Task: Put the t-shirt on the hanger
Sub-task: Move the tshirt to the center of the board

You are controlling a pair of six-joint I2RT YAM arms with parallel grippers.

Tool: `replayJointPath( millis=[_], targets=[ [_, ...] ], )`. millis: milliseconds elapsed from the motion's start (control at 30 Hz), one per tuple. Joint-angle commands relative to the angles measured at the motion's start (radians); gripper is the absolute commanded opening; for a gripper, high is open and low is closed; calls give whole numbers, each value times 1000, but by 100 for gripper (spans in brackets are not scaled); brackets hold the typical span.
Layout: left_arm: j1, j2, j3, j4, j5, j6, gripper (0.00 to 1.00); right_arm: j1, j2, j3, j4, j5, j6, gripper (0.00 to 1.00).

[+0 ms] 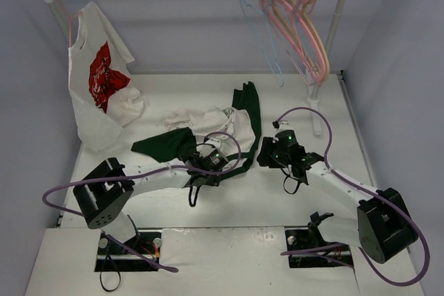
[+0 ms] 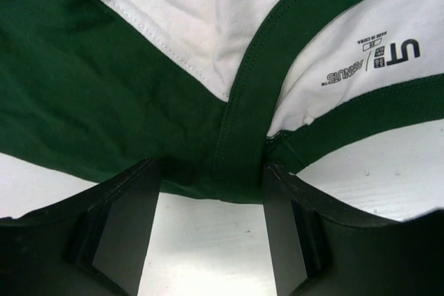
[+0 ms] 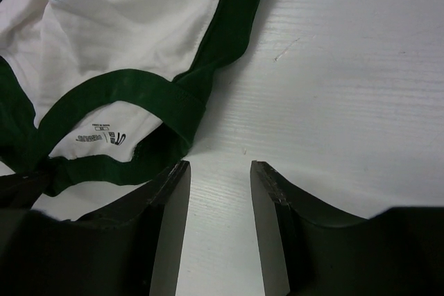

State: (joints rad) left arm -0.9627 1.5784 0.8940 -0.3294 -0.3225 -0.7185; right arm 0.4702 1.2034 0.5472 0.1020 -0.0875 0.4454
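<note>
Shirt: green-sleeved white t-shirt [image 1: 215,123] lies on your bench [image 1: 243,206].
Hanger: light-blue wire hanger [image 1: 263,39] bare.
Hands: left hand [image 2: 211,178], right hand [image 3: 218,171] open.

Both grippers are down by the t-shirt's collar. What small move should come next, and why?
Probably close the left gripper: the green collar of the t-shirt lies just between its open jaws, ready to pinch. The right gripper is open over bare table, beside the collar.
</note>
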Motion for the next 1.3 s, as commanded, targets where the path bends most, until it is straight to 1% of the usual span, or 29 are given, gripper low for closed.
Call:
replayJointPath(
  millis=[0, 300, 433, 533, 567, 633, 667, 833, 900, 1100, 1267],
  targets=[
    [-11, -3, 43, 62, -44, -22, 58, -1, 13, 2, 79, -17, 9, 41],
    [-13, 20, 49, 67, -50, -32, 58, -1, 71, -4, 136, -47, 16, 41],
    [-19, 25, 36, 61, -59, -47, 56, 2, 88, -4, 166, -61, 13, 40],
    [-19, 23, 30, 46, -70, -53, 48, 13, 102, -1, 179, -77, 10, 39],
    [-19, 22, 26, 43, -75, -53, 43, 18, 105, -3, 182, -74, 9, 39],
    [-18, 15, 19, 39, -84, -58, 37, 34, 114, -9, 197, -66, 7, 39],
    [-19, 14, 17, 38, -85, -58, 31, 39, 119, -10, 203, -66, 6, 39],
    [-19, 8, 23, 29, -93, -53, 21, 59, 162, -9, 231, -63, 9, 39],
    [-19, 6, 26, 26, -98, -53, 20, 68, 171, 0, 232, -51, 13, 39],
    [-19, -8, 28, 9, -112, -52, 20, 73, 206, 17, 249, -35, 27, 39],
    [-19, -21, 23, 1, -119, -50, 20, 79, 246, 20, 295, -37, 46, 38]
  ],
)
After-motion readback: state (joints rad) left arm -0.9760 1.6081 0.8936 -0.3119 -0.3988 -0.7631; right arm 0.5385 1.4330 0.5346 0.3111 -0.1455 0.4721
